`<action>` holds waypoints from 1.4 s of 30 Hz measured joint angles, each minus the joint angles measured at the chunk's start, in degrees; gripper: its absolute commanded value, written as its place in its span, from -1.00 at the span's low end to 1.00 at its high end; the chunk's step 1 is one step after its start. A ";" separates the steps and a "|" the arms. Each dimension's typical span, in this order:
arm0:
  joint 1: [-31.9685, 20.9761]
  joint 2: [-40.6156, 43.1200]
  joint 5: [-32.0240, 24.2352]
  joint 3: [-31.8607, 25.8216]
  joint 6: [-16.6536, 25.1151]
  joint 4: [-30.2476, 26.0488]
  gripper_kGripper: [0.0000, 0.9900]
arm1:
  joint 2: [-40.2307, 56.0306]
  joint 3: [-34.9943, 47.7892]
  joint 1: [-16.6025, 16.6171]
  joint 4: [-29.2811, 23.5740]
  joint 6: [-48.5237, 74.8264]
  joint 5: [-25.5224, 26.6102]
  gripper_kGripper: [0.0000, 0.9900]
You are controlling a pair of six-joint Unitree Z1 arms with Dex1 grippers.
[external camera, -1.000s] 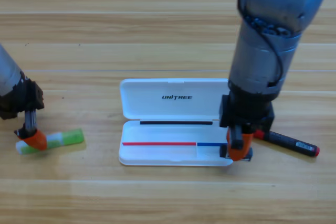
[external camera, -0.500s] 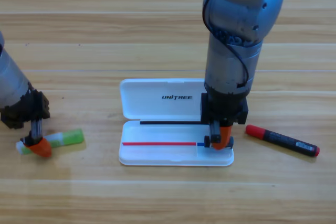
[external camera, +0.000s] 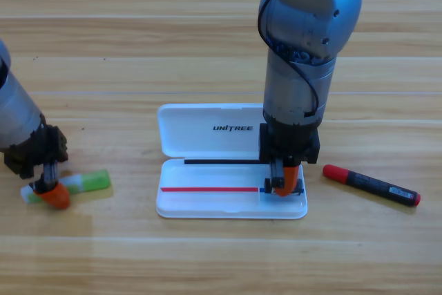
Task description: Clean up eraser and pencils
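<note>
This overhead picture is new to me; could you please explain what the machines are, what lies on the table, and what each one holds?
One fixed camera looks down on a wooden table. Two grey robot arms enter from above. The right gripper, orange-jawed, reaches into the right end of the open white "UNITREE" case; a small dark eraser seems pinched there, mostly hidden. The left gripper is at the whitish end of a light-green stick. A red-capped black marker lies untouched, right of the case.

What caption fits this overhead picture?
Right tool lowers into the open UNITREE case; left tool meets the green stick; marker waits.
</note>
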State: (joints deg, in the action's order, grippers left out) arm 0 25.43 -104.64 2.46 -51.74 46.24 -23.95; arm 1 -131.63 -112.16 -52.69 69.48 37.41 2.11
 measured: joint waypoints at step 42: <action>3.73 2.07 -1.35 -18.53 -1.29 -19.78 -0.80 | 21.32 17.14 -0.98 4.43 -2.44 0.33 0.68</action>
State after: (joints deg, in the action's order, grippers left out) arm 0 29.15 -102.58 1.11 -70.27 44.95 -43.73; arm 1 -110.31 -95.02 -53.66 73.92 34.96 2.44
